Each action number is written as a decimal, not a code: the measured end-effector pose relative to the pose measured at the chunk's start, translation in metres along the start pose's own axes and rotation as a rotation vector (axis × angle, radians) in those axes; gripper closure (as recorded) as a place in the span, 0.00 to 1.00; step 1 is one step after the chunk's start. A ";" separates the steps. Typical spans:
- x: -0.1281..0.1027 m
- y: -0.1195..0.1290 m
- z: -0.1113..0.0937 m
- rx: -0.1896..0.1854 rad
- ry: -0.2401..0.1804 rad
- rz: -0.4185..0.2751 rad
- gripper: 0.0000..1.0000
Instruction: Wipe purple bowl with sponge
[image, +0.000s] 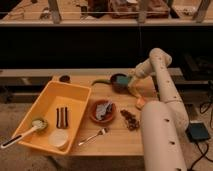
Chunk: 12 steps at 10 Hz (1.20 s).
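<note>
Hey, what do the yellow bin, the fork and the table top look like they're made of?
The yellow bin is likely plastic: even colour, smooth moulded walls. The fork is probably metal: pale grey with a slight shine. The table top looks like wood: light tan and matte. The gripper is at the purple bowl on the table's far side.
</note>
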 end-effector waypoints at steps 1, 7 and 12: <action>0.000 0.000 0.000 0.000 0.000 -0.001 1.00; -0.002 0.018 -0.020 0.139 -0.089 0.107 1.00; -0.036 0.014 -0.005 0.138 -0.086 0.162 1.00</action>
